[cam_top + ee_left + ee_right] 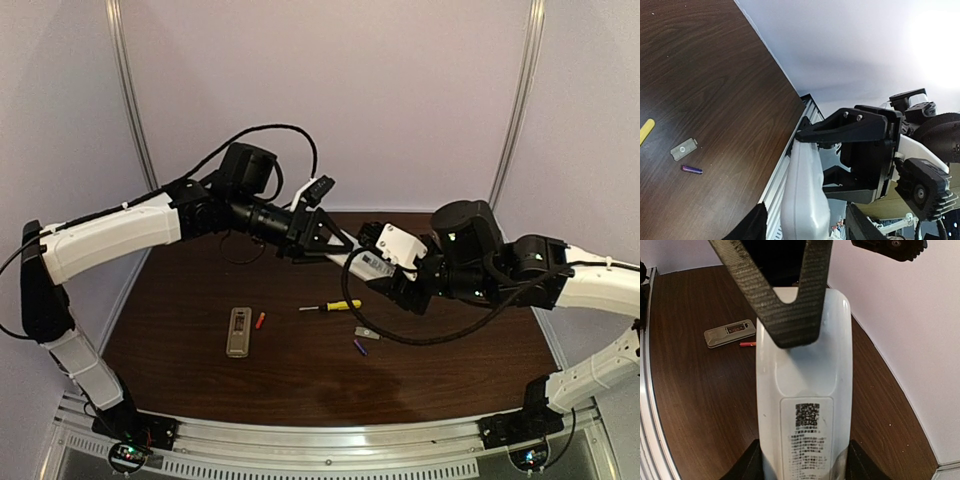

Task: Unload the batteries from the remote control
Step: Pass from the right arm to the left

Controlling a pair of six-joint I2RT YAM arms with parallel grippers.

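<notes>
White remote (805,390): aloft, clamped in right gripper (802,466)
Left gripper (336,244): at remote's far end, grip unclear
Red battery (260,321), purple battery (360,347): on surface (180,330), well apart from both grippers

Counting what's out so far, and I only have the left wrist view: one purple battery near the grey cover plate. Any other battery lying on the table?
Observer: Yes, a red battery lies just beside a grey remote, left of centre.
Operator: Is that remote opened up?
Observer: Its compartment is uncovered and faces up; what is inside is too small to tell.
Operator: And the yellow thing at my frame's edge?
Observer: A yellow-handled screwdriver, lying on its side, its handle close to the cover plate but apart from it.
</notes>
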